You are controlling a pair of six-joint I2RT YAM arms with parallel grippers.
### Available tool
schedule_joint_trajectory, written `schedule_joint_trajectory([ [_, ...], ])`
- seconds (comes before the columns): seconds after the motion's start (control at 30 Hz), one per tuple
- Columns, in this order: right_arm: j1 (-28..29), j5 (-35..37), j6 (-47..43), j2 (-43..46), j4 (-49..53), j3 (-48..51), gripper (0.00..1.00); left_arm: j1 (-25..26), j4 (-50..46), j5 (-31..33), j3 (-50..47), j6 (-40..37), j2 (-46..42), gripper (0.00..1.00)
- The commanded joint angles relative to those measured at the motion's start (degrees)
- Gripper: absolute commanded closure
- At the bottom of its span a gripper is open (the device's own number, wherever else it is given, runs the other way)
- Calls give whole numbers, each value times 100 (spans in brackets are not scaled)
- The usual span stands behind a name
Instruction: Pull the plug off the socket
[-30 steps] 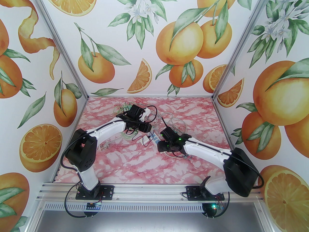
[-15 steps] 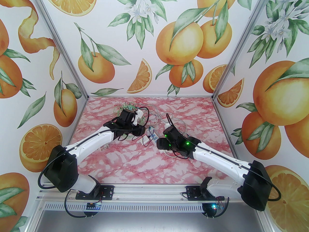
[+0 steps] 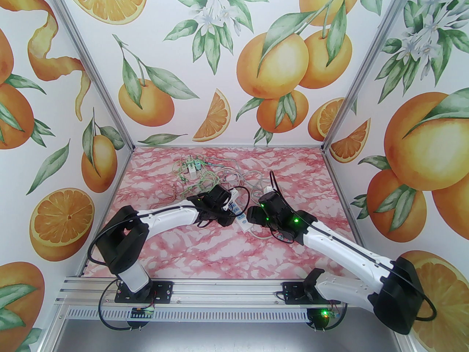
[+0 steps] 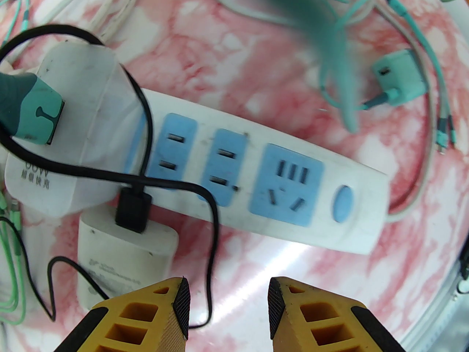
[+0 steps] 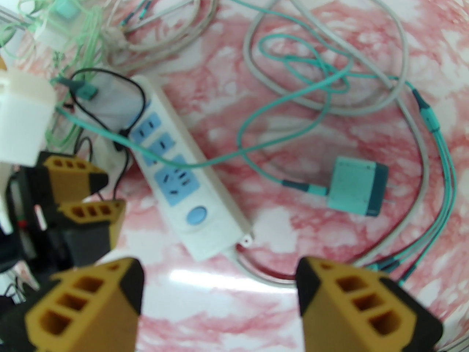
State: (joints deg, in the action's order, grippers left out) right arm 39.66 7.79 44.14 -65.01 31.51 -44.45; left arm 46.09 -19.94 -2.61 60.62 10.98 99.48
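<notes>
One white charger (image 4: 80, 86) hiding power strip (image 4: 326, 196) end, black cable (image 4: 214, 211) crossing sockets (image 4: 223, 167)

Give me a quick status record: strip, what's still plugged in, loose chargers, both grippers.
power strip: flat on the table, three sockets free
plugged in: large white charger, at the end opposite the switch, teal cable attached
loose: teal charger, prongs bare; small white charger beside the strip
left gripper: open, empty
right gripper: open, empty
</notes>
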Motion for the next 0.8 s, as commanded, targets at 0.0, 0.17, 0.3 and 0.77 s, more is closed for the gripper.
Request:
schedule_joint_trajectory([
  [0.0,-26,115,125,120,65,109,27,6,233,262,213,-17,160,58],
  [0.17,-33,116,122,113,75,111,26,14,259,148,284,-44,405,70],
  [0.3,-44,102,122,62,9,112,26,18,281,179,252,-43,447,73],
  [0.77,-36,-88,95,-304,-240,-12,26,-577,-513,634,213,-127,-1170,100],
])
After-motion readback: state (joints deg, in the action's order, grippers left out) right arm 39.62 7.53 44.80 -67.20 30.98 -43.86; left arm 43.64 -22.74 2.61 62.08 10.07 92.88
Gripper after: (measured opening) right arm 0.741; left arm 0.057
